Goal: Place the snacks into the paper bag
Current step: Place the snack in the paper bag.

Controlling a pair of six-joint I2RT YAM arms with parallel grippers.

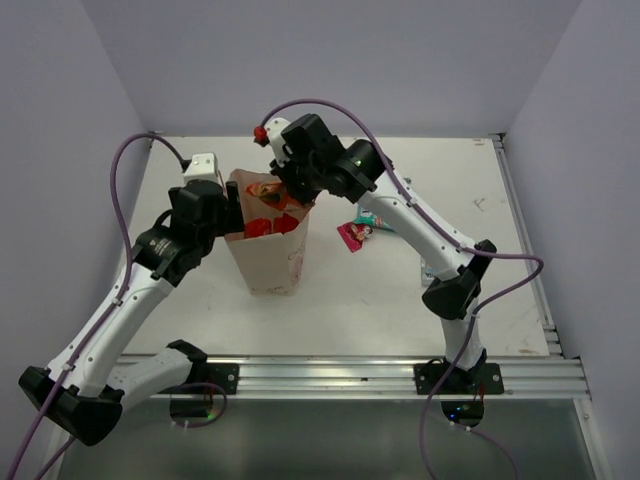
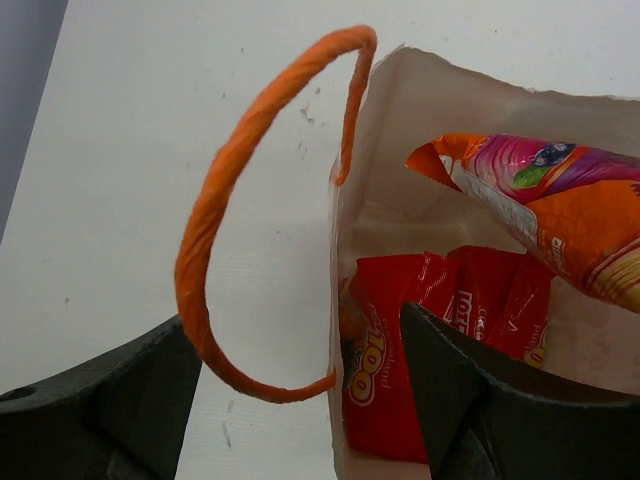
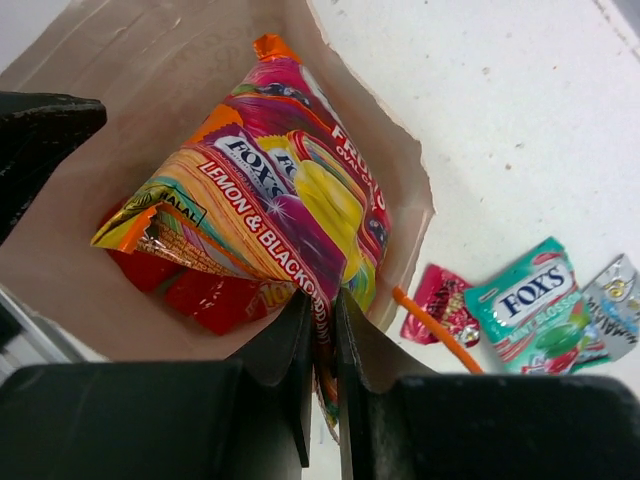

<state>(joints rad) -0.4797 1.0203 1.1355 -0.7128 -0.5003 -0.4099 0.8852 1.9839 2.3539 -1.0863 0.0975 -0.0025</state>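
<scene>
Cream-beige paper makes up the paper bag (image 1: pixel 270 262), which stands upright on the white table (image 1: pixel 400 300) between the two arms, with its mouth open upward.

The right gripper (image 3: pixel 322 335) hangs over the bag's mouth. Its jaws are pinched almost together on the lower edge of a multicoloured Fox's packet (image 3: pixel 285 205) printed "Lemon & Blackcurrant". The packet dangles from the fingers (image 3: pixel 285 352) into the bag, most of it below the rim. Under it, at the bottom of the bag, lie two red packets (image 3: pixel 205 295), side by side and overlapping.

The left gripper (image 2: pixel 298 325) is at the bag's left side with its jaws spread wide. One finger (image 2: pixel 110 400) is outside the bag over the bare table, and the other is inside, in front of the red packets. The bag's side wall stands between them. I cannot tell whether either finger touches the paper. An orange cord handle (image 2: pixel 215 225) loops up and out from that wall, in the gap between the jaws.

Three more snacks lie on the table just right of the bag, close together. A magenta packet (image 3: pixel 437 298) is nearest the bag, a teal-white Fox's packet (image 3: pixel 530 305) is beside it, and a silvery light-blue packet (image 3: pixel 615 300) sits at the edge of the right wrist view, partly cut off. A thin orange cord (image 3: pixel 440 335) hangs outside the bag's rim and crosses in front of the magenta packet.
</scene>
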